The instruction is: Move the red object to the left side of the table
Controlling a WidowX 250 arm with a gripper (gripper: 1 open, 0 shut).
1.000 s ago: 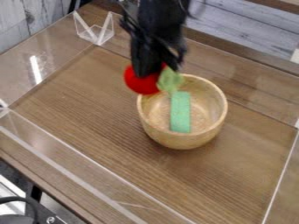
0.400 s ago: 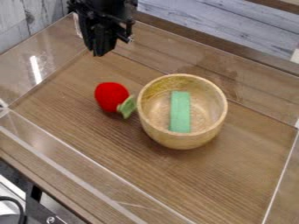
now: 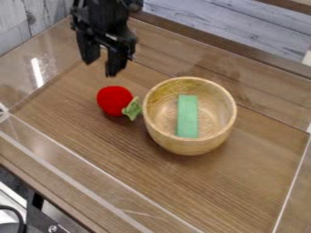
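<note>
The red object, a small fuzzy red toy with a green leafy tip pointing right, lies on the brown wood-grain table just left of the wooden bowl. My gripper hangs behind and slightly left of it, pointing down. Its two dark fingers stand apart with nothing between them, and they do not touch the toy.
A wooden bowl stands right of the toy with a flat green block lying inside it. Low clear acrylic walls edge the tabletop. Bare wood stretches to the left and front of the toy.
A second ago the gripper was shut around the red toy beside the bowl's left rim. The toy now lies on the table, and the gripper has moved away to the back left and opened.
</note>
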